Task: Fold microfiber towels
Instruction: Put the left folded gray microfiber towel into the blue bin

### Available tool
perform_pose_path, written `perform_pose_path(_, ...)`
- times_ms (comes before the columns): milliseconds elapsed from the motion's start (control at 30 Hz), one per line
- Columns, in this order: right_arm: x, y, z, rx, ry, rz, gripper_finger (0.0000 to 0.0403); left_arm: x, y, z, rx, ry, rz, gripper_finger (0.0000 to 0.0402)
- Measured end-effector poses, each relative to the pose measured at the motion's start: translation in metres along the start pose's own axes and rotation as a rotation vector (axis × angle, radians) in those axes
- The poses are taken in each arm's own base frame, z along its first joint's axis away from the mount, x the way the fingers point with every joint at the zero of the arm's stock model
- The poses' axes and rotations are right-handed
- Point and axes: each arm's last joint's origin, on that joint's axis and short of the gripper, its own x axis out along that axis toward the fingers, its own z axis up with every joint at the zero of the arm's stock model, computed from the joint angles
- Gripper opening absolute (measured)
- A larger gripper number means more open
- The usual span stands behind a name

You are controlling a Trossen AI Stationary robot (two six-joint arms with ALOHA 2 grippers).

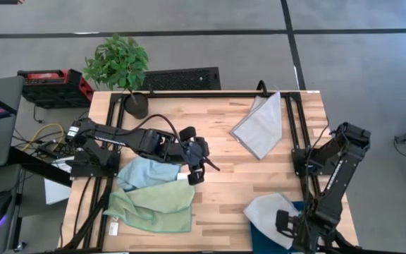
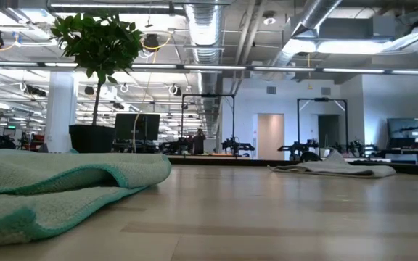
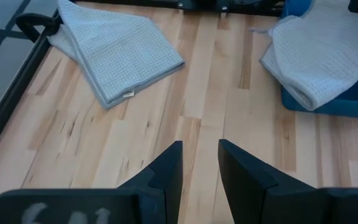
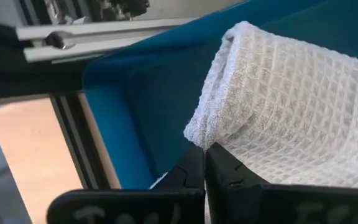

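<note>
Left claw (image 1: 197, 168) hovers empty, slightly parted, beside the green towel (image 1: 154, 206) and blue towel (image 1: 145, 171); right claw (image 4: 205, 163) looks closed by the bin's grey towel (image 4: 278, 118). Probably between folds; next grab needs a corner.

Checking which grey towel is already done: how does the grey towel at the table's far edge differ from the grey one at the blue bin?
The far grey towel lies flat on the table, folded into a neat layered wedge, with no gripper near it. The bin-side grey towel is rumpled and draped over the blue bin, right beside the right gripper. Both are light grey waffle-weave cloths.
</note>
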Motion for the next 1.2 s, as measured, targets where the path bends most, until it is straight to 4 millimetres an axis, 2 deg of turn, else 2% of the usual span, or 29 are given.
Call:
perform_pose_path(400, 0.001, 0.002, 0.000, -0.255, -0.004, 0.029, 0.0012, 0.000, 0.000, 0.000, -0.010, -0.006, 0.006, 0.0096)
perform_pose_path(800, 0.015, -0.002, -0.006, -0.179, -0.047, 0.095, 0.0012, 0.000, 0.000, 0.001, -0.002, -0.007, 0.006, 0.0096)
perform_pose_path(967, 0.016, -0.003, -0.003, -0.197, -0.071, 0.090, 0.0012, 0.000, 0.000, 0.001, 0.000, -0.007, 0.006, 0.0096)
perform_pose_path(1200, 0.029, -0.008, -0.001, -0.176, -0.044, 0.151, 0.0012, 0.000, 0.000, 0.001, 0.000, -0.007, 0.006, 0.0096)
